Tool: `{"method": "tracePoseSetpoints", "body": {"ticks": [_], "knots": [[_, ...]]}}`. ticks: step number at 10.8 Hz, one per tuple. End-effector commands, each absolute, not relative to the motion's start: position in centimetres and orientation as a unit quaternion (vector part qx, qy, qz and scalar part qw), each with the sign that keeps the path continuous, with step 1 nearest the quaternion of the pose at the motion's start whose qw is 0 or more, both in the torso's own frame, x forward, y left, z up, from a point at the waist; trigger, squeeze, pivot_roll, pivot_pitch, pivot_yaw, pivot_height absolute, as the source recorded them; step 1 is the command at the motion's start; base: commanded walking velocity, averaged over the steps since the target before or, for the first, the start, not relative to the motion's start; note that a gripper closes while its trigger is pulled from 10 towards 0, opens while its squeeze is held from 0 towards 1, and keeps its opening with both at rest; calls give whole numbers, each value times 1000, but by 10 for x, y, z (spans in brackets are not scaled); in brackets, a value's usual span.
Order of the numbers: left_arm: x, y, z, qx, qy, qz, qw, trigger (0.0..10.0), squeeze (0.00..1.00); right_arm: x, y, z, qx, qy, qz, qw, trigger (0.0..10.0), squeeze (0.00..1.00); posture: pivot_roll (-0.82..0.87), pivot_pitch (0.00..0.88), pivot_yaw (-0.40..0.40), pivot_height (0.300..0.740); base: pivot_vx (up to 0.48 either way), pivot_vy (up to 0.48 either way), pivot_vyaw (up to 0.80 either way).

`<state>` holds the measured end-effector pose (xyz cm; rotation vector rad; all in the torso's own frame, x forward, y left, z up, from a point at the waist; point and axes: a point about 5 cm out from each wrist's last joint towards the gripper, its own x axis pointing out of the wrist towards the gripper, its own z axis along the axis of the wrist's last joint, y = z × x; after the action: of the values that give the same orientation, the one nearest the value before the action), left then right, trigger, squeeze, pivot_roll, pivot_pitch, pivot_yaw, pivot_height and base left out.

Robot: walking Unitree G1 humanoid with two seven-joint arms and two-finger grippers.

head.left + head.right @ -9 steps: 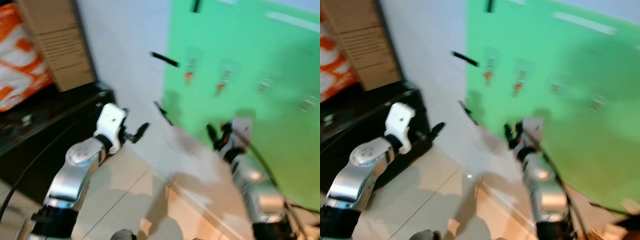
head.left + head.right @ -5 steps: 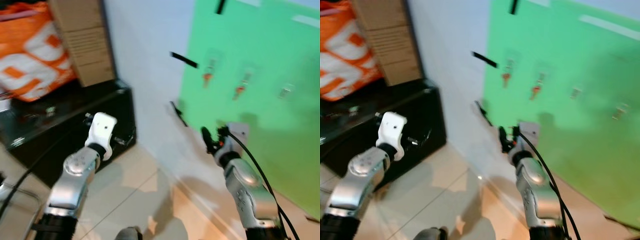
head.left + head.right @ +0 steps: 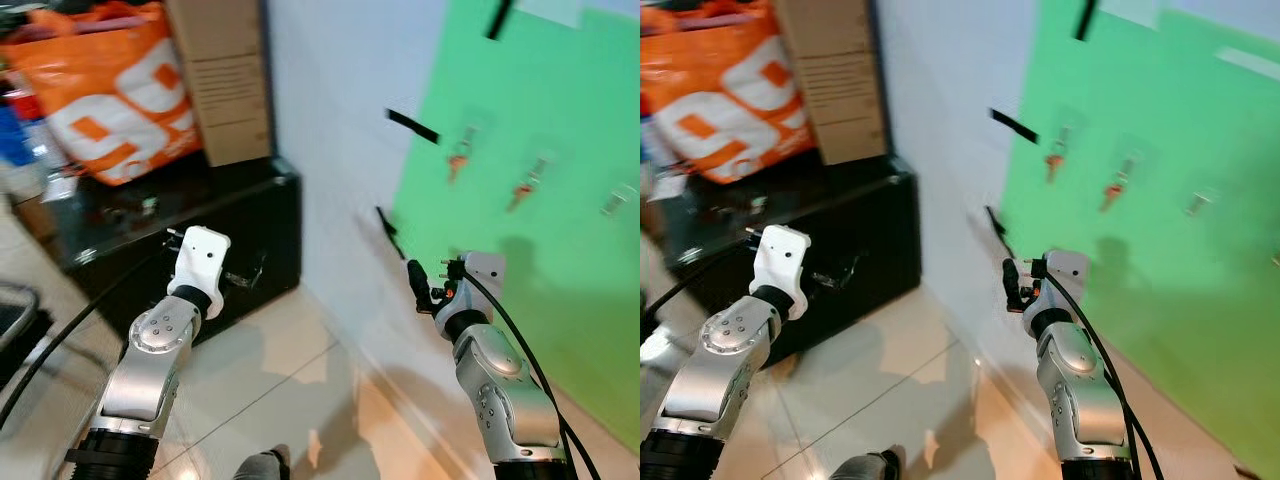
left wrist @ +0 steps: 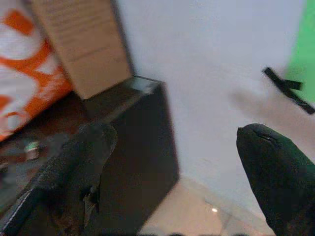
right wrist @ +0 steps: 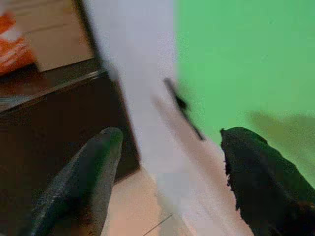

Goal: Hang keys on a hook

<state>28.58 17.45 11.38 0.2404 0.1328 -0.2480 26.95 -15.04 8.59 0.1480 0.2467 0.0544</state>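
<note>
Facing a white wall (image 3: pixel 330 150) with a green board (image 3: pixel 540 200) taped to it, the robot holds both arms raised in front of it. On the board hang small keys (image 3: pixel 459 160) with orange-red tags, a second set (image 3: pixel 525 188) just beside the first and a paler one (image 3: pixel 618 200) further right; all are blurred, and the hooks they hang from cannot be made out. Strips of black tape (image 3: pixel 413 126) sit at the board's left edge, and the board's top and right side run out of frame.

The left gripper (image 4: pixel 177 162) points toward a black cabinet (image 3: pixel 200 250) standing against the wall; its fingers (image 4: pixel 275 167) are spread wide with nothing between them. In the head views these fingers are mostly lost against the dark cabinet. The right gripper (image 5: pixel 167 172) hovers near the foot of the wall by the board's lower left corner, fingers (image 5: pixel 83 172) likewise apart and holding nothing. No key is in either gripper.

On the cabinet rest an orange bag (image 3: pixel 110 90) with white lettering and a cardboard box (image 3: pixel 225 70), both cut off at the top. Small objects on the cabinet top are too blurred to identify. Below is pale tiled floor (image 3: pixel 270 380).
</note>
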Motion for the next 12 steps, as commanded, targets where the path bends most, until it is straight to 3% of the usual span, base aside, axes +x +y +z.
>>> {"method": "tracePoseSetpoints", "body": {"ticks": [1,4,12], "knots": [[286,176,115,123,60,-114,984,10000,0,273,-151,89,57,111,34,992,10000,1000,-17,0,-12,740,0,0,800],[285,176,115,123,61,-113,984,10000,0,274,-155,87,27,117,26,992,10000,1000,2,0,-30,740,0,0,177],[283,178,115,114,61,-110,985,10000,0,277,-149,82,30,130,42,990,10000,1000,20,0,-45,740,331,0,0]]}}
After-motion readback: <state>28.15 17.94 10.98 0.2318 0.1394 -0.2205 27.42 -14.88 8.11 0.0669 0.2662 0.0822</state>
